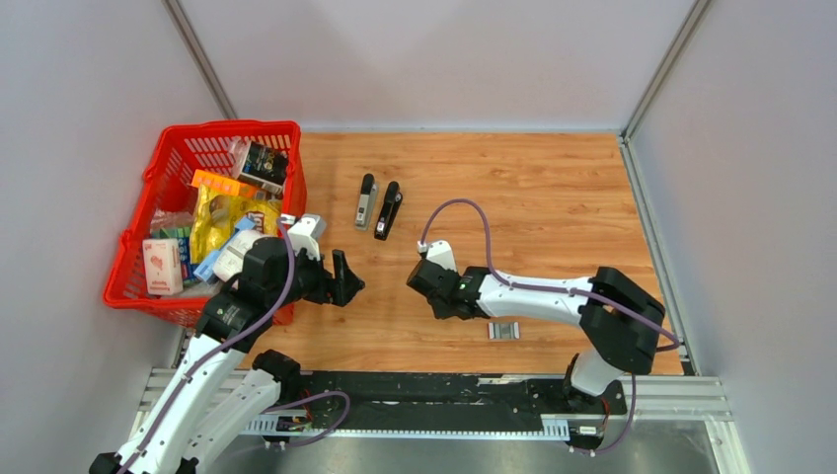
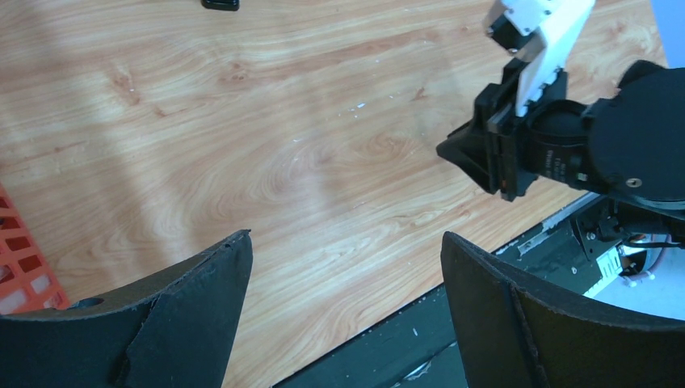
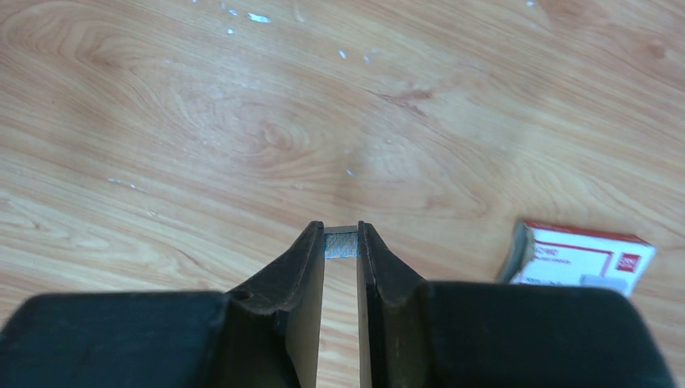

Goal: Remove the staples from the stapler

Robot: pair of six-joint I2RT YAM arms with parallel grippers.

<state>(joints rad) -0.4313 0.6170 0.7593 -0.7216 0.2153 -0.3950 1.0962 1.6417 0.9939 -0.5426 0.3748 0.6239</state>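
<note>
Two staplers, one black and one mostly grey, lie side by side at the middle back of the wooden table. My right gripper point(image 3: 341, 236) is shut on a small silvery-grey ribbed strip of staples point(image 3: 341, 245), pinched between its fingertips a little above the wood. In the top view this gripper point(image 1: 418, 279) is in front of the staplers, apart from them. My left gripper point(image 1: 347, 279) is open and empty, with bare wood between its fingers point(image 2: 218, 283). It faces the right gripper point(image 2: 476, 158) across a short gap.
A small white-and-red box point(image 1: 504, 331) lies on the wood near the front edge, also in the right wrist view point(image 3: 577, 257). A red basket point(image 1: 148, 183) full of packets stands at the left. Grey walls enclose the table; a black rail point(image 1: 444, 390) runs along the front.
</note>
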